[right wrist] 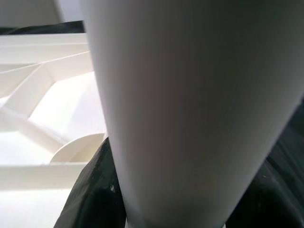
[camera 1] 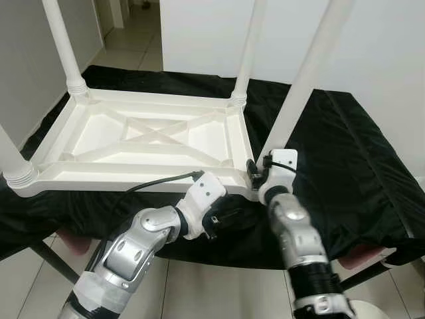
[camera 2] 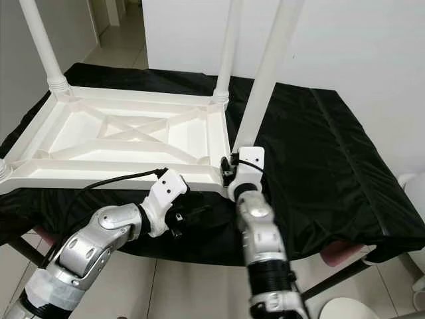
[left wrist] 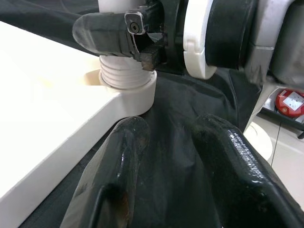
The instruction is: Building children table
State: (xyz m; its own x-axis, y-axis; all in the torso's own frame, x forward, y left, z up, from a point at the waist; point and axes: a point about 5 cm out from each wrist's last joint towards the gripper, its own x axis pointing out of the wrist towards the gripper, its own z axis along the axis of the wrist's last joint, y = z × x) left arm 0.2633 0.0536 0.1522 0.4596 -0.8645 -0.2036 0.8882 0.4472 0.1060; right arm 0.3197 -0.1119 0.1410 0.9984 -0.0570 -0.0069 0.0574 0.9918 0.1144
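The white children's table [camera 1: 153, 139] lay upside down on the black-draped worktop [camera 1: 345, 153], its near edge at the worktop's front edge. The right end effector [camera 1: 254, 171] gripped the near-right leg [camera 1: 302, 80] at its base (threads showing). The left end effector [camera 1: 222, 219] hung narrowly parted, empty, just below the corner.

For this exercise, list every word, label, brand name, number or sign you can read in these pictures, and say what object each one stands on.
No text can be read anywhere.
The red object on the floor in the left wrist view carries a white patch, too small and blurred to read.
The upturned white table, its near right leg held by the right gripper, the black cloth and the left gripper show no markings.
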